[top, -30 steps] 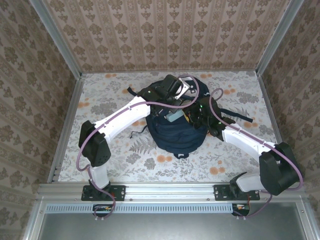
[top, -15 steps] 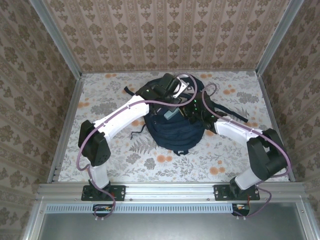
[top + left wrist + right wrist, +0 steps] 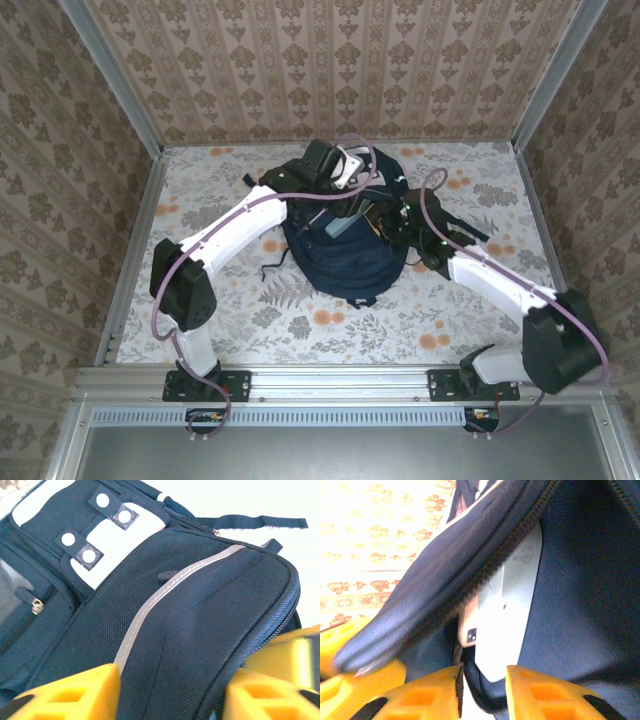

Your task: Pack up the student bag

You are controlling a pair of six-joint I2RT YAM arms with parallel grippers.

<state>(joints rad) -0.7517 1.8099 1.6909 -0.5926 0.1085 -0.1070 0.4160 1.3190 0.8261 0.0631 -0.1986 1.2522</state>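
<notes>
- Overhead, the student bag (image 3: 350, 265) is sitting at the middle of the floral counter (image 3: 200, 205). Its rounded navy bulk is pointing toward the arm bases, and a dark strap (image 3: 468, 228) is trailing off to its right.
- The left arm (image 3: 235, 228) is reaching over the bag's far end, while the right arm (image 3: 490, 282) is extending in from the right side to the bag's upper opening. The two wrists are hanging near each other above it.
- A grey-blue flat item (image 3: 340, 224) is poking out of the bag's top between the two wrists.
- From the left wrist, the left gripper (image 3: 170, 695) is standing wide. Its yellow fingers (image 3: 75, 695) are parted at the bottom of the frame, with the bag's navy panel running between and beyond them. Whether they are touching the fabric I cannot tell.
- A reflective stripe (image 3: 165, 595) is curving across that panel, and white patches (image 3: 117, 542) with dark snap tabs are showing farther up.
- From the right wrist, the right gripper (image 3: 482, 690) is standing narrow, with only a slim gap showing between its fingers, right at the bag's mouth.
- The bag's zip edge (image 3: 505, 550) is draping over the finger at the frame's left, and a white flat item (image 3: 515, 595) is lying inside the opening just beyond the gap.
</notes>
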